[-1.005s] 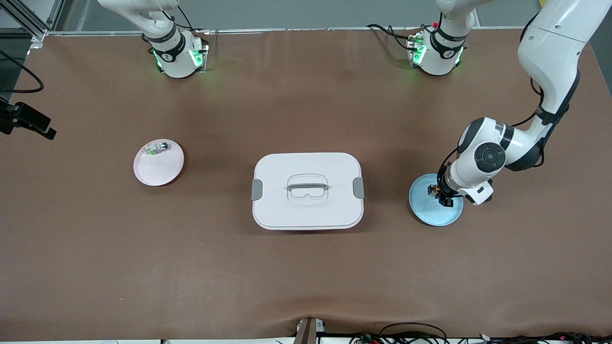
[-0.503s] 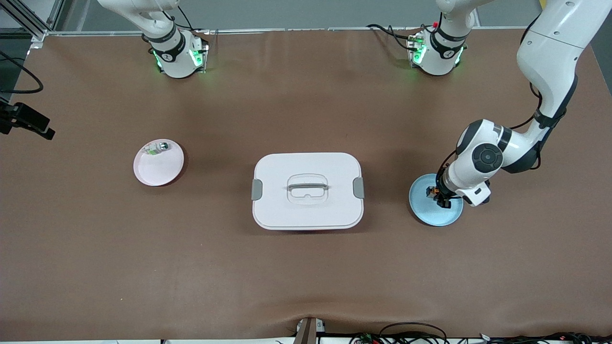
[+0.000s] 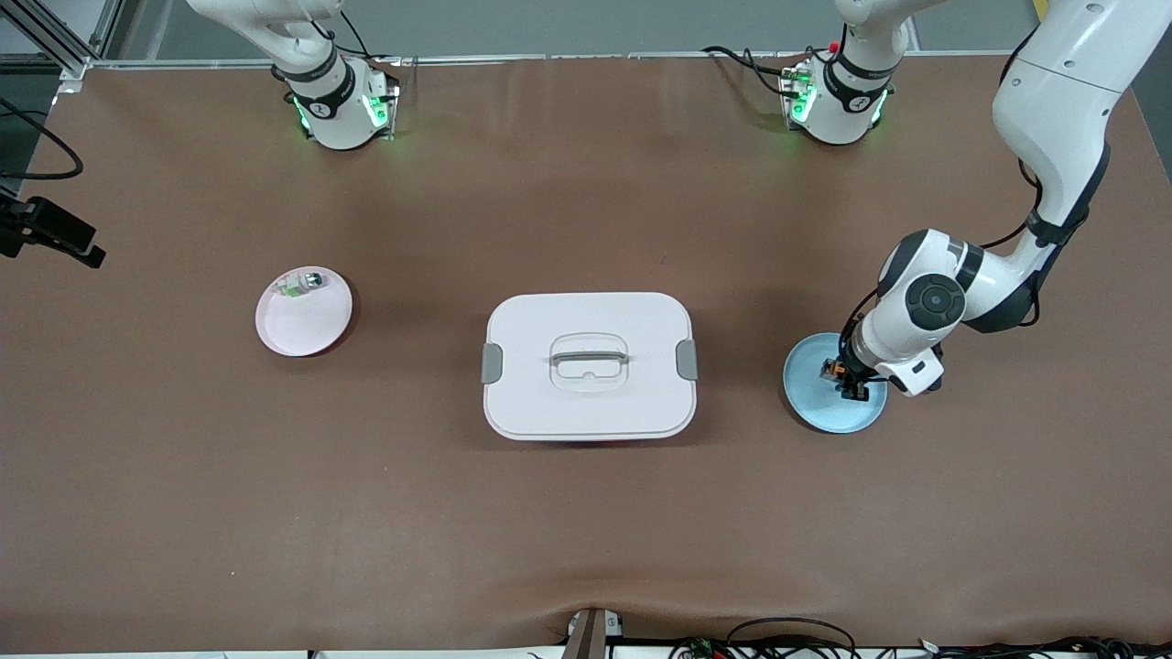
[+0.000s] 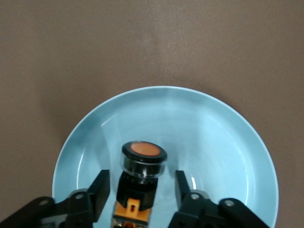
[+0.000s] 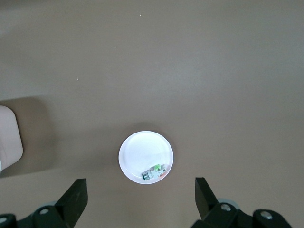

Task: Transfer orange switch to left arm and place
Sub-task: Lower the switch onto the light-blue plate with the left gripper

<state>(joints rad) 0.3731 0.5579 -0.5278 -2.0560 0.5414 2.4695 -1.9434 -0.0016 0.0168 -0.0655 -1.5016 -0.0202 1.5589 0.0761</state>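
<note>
Your right claw [image 5: 140, 199] hangs high over the table with its fingers spread wide, holding nothing; the pink plate [image 3: 303, 312] with the small clear part [image 3: 303, 284] lies below it, toward the right arm's end of the table. The white box [image 3: 589, 365] sits on the table between the two plates. Your left claw [image 3: 848, 380] is down at the blue plate [image 3: 829, 414], its fingers [image 4: 99, 194] parted, one on each side of the orange switch [image 4: 141, 178] and not touching it; the switch lies on that plate, released.
</note>
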